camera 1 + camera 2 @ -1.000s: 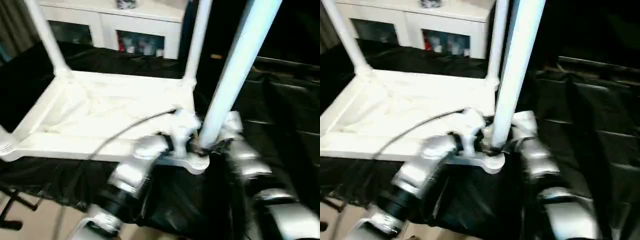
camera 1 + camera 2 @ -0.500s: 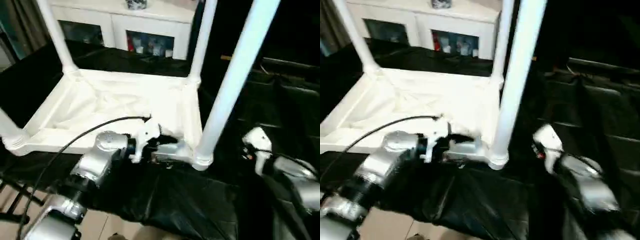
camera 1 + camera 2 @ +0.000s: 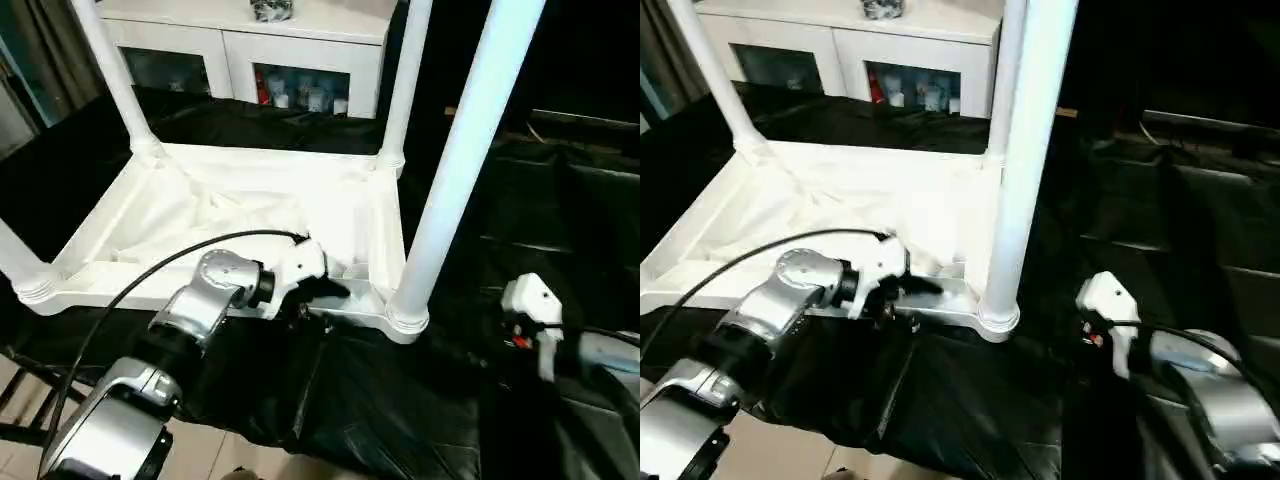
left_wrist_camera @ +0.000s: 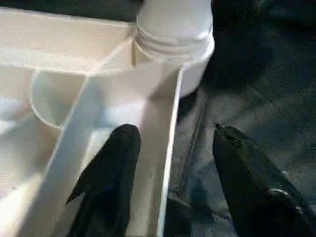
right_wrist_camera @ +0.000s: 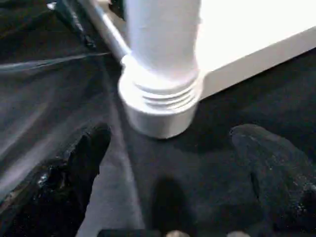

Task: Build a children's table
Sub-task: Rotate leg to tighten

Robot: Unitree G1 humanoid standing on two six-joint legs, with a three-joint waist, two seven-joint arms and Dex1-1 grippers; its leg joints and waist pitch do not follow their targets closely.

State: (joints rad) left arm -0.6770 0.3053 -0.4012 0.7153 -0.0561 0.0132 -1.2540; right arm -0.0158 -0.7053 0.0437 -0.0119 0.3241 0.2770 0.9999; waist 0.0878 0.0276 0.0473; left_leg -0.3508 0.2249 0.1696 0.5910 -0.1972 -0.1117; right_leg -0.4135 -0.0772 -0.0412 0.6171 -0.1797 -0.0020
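My left gripper (image 4: 170,163), fingers spread, straddles the tabletop (image 3: 240,215) rim to steady it; right gripper (image 5: 173,163) waits wide open near the seated leg (image 3: 455,165).

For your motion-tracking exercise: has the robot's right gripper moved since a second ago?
Yes. The right gripper has drawn back from the near-right leg, which it was beside earlier; it is now open, apart from the corner socket.

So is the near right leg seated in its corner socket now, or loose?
Seated, as far as shows: the leg stands upright in the corner socket of the tabletop, its ribbed base sunk in. The right tool hangs open, apart from it.
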